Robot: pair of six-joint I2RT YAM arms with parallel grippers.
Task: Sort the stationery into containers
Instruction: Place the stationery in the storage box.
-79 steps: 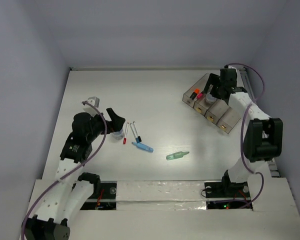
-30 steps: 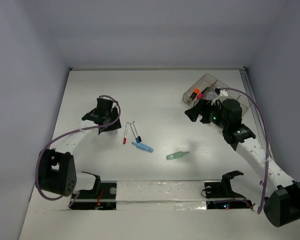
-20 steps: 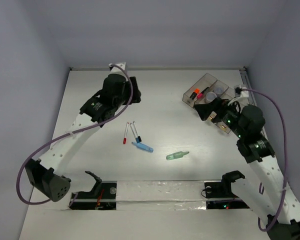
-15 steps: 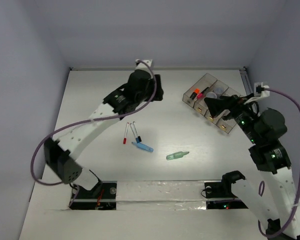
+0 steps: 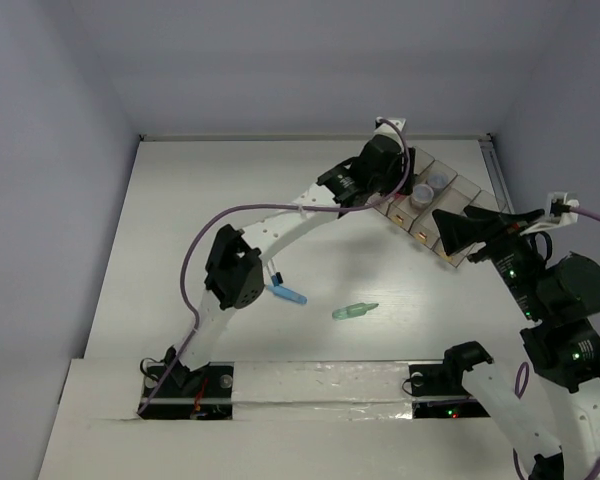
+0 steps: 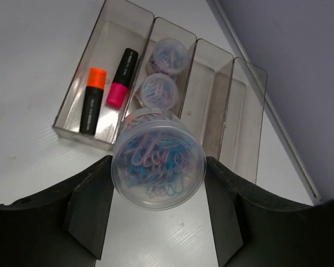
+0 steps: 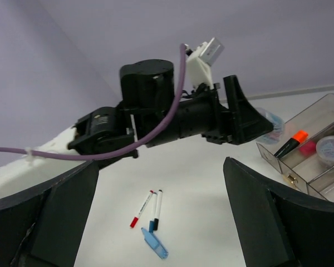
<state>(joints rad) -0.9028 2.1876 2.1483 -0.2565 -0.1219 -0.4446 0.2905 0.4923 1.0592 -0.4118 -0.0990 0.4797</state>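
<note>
My left gripper [image 6: 158, 186] is shut on a small round clear pot [image 6: 158, 167] full of blue and pink clips, held above the near end of the grey tray [image 6: 232, 67]. The tray's first bin holds an orange highlighter [image 6: 92, 100] and a pink-black one [image 6: 121, 78]. The second bin holds two more pots [image 6: 158, 92]. The other two bins are empty. In the top view the left gripper [image 5: 388, 190] is at the tray [image 5: 420, 218]. My right gripper [image 5: 465, 228] is open and empty, raised right of the tray. The thin white pens [image 7: 142, 208], light-blue marker [image 5: 288, 294] and green tube [image 5: 355, 311] lie mid-table.
The left arm stretches diagonally across the table from its base to the tray, its elbow [image 5: 235, 270] covering the pens in the top view. A wall edge [image 6: 267, 105] runs just behind the tray. The right wrist view shows the left arm [image 7: 156, 119] and the tray [image 7: 317, 161].
My left arm swept from the table's left side across to the tray, carrying the pot. My right arm pulled back from the tray and rose, jaws open.
</note>
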